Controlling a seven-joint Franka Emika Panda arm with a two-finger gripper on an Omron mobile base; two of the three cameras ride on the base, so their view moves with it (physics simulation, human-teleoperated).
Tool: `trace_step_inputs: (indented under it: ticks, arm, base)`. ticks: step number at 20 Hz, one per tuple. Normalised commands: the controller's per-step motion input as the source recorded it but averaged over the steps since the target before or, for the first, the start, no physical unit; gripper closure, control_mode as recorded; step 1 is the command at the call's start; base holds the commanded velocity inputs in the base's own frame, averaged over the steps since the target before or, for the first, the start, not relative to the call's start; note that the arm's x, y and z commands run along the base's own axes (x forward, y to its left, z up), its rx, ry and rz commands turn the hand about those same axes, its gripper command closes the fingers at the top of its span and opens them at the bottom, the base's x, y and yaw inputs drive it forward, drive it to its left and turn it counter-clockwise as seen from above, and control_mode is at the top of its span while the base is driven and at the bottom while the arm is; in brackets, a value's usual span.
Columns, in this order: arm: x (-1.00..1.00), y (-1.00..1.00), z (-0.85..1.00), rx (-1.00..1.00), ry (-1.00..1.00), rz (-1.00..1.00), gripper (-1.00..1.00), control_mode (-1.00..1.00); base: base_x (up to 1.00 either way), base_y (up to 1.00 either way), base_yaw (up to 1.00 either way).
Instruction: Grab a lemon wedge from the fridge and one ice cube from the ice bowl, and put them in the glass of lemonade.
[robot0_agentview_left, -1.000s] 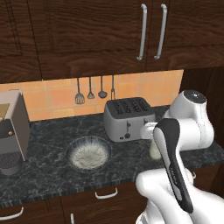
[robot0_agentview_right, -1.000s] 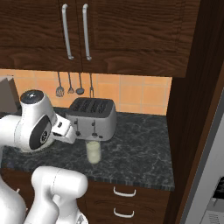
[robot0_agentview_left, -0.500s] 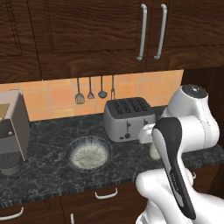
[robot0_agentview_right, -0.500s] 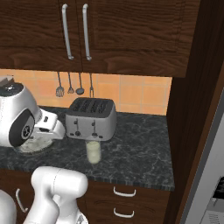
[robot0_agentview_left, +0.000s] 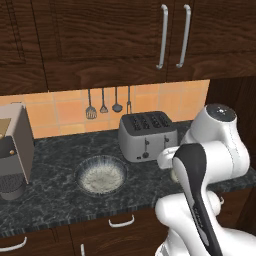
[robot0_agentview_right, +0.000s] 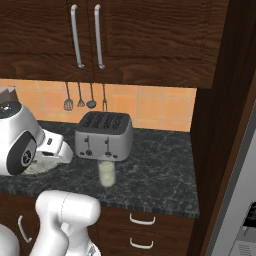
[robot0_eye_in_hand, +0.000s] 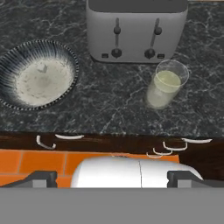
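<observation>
**Arm held high above the counter, bowl and glass below**

The coffee machine (robot0_agentview_left: 14, 150) stands at the left end of the dark stone counter (robot0_agentview_left: 55, 200). Next comes the ice bowl (robot0_agentview_left: 100, 174), with bare stone all round it. The toaster (robot0_agentview_left: 147, 134) sits against the tiled wall. The glass of lemonade (robot0_agentview_right: 106, 173) stands just in front of the toaster, near the counter's front edge, with open counter to its right up to the fridge (robot0_agentview_right: 235, 200). In the hand view both bowl and glass lie below the gripper. Its tips are spread wide.
</observation>
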Motion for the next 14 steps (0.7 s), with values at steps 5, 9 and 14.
trace_step_inputs:
  ticks: [5,9,14]
  arm:
    - [-0.01,0.0,0.0,0.0,0.0,0.0,-1.0,1.0]
    - [0.0,0.0,0.0,0.0,0.0,0.0,-1.0,1.0]
    - [0.0,0.0,0.0,0.0,0.0,0.0,-1.0,1.0]
  base:
    - [-0.33,0.0,-0.04]
    - [-0.96,-0.04,-0.2]
    - [-0.51,-0.65,-0.34]
